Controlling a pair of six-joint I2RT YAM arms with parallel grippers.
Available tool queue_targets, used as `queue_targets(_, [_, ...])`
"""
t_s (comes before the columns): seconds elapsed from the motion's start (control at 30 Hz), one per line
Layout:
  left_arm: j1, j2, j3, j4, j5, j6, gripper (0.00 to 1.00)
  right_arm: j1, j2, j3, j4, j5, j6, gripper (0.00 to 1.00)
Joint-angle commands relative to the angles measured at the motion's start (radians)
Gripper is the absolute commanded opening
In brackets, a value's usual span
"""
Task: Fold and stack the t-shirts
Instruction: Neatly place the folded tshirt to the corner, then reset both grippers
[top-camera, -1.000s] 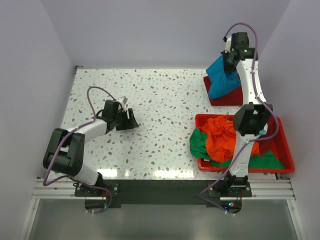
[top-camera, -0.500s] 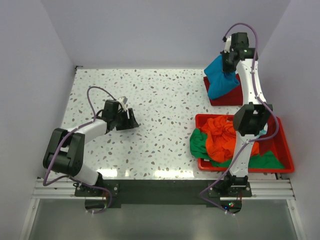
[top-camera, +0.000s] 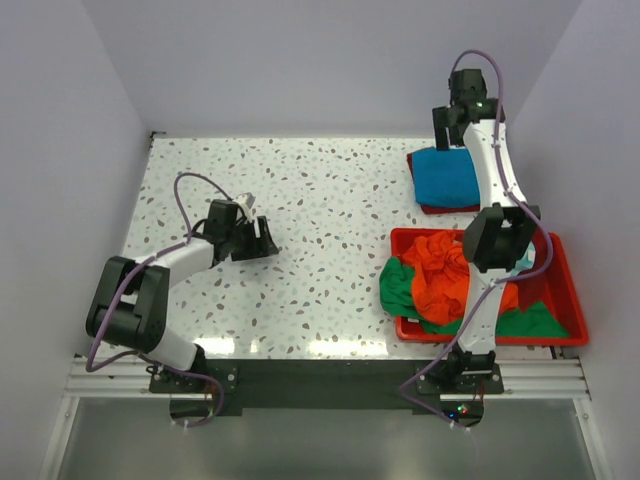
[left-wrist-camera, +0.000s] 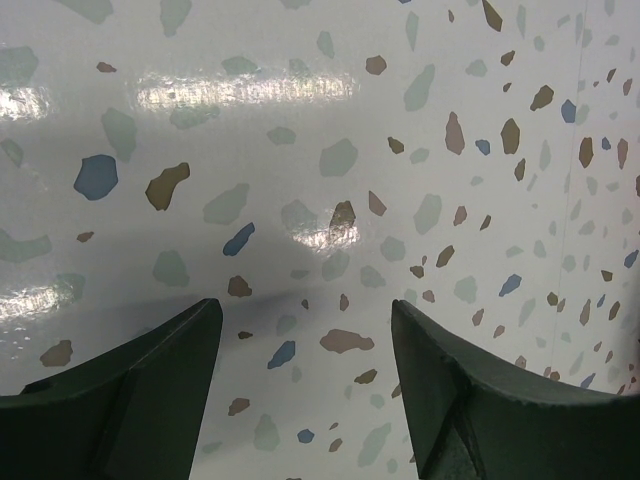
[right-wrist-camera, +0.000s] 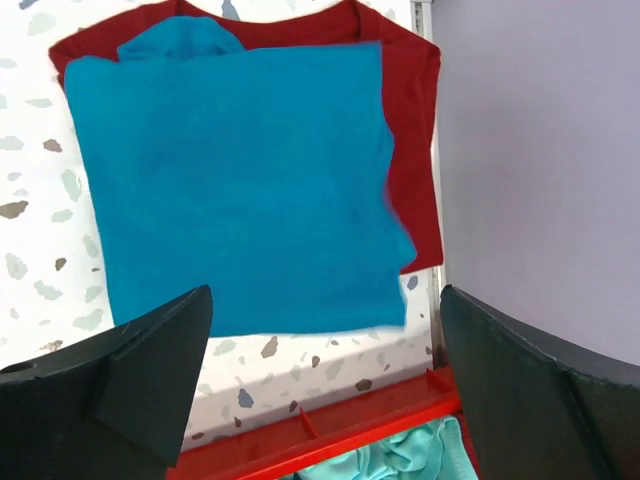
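Right gripper: jaws spread wide, nothing between them, hanging above the far right corner of the desk. A second ago it was pinched on the teal-blue t-shirt, which hung from it in a bunched wedge over the stack spot. Now the cloth is let go and the arm has shifted slightly sideways.

Teal-blue t-shirt: lies flat as a rough rectangle directly on the dark red t-shirt. Dark red shows as a border along the far edge and the right side, so the two are not quite flush. One small lump of teal at the far left corner; the right edge is slightly ragged.

Reading: the stack is now two shirts high. The placement looks finished, though the corner lump may want smoothing.

Nearer the arm bases, the red bin holds unfolded shirts: the orange t-shirt heaped on top, the green t-shirt spilling over the left rim, the pale aqua t-shirt glimpsed below the wrist camera. These are not yet folded.

Left gripper: jaws apart, empty, low over bare speckled desk at centre-left, well away from all cloth. No change in its position over the last second.

Likely next step: fetch a shirt from the bin.
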Motion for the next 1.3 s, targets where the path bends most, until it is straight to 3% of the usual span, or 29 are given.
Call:
queue_targets(0.0, [0.003,-0.019,0.009,0.027,0.012,0.021,0.74,0.029,-0.04,-0.026,0.057,0.147,0.001,0.99])
queue_targets(0.43, [0.002,-0.116,0.024,0.05,-0.005,0.01,0.75,0.073,-0.188,-0.249,0.137,-0.01,0.049,0.99])
queue_targets(0.67, [-0.001,-0.257,0.035,0.029,-0.111,-0.007,0.78,0.176,-0.388,-0.514,0.213,-0.165,0.112,0.99])
queue_targets(0.87, [-0.001,-0.42,0.009,-0.002,-0.232,-0.008,0.92,0.205,-0.65,-0.831,0.377,-0.389,0.297,0.99])
queue_targets(0.97, [-0.001,-0.501,-0.017,-0.016,-0.301,-0.007,1.0,0.22,-0.766,-0.98,0.44,-0.4,0.338,0.99])
queue_targets(1.27, [-0.001,-0.624,-0.062,-0.057,-0.406,0.012,1.0,0.23,-1.004,-1.237,0.467,-0.365,0.319,0.99])
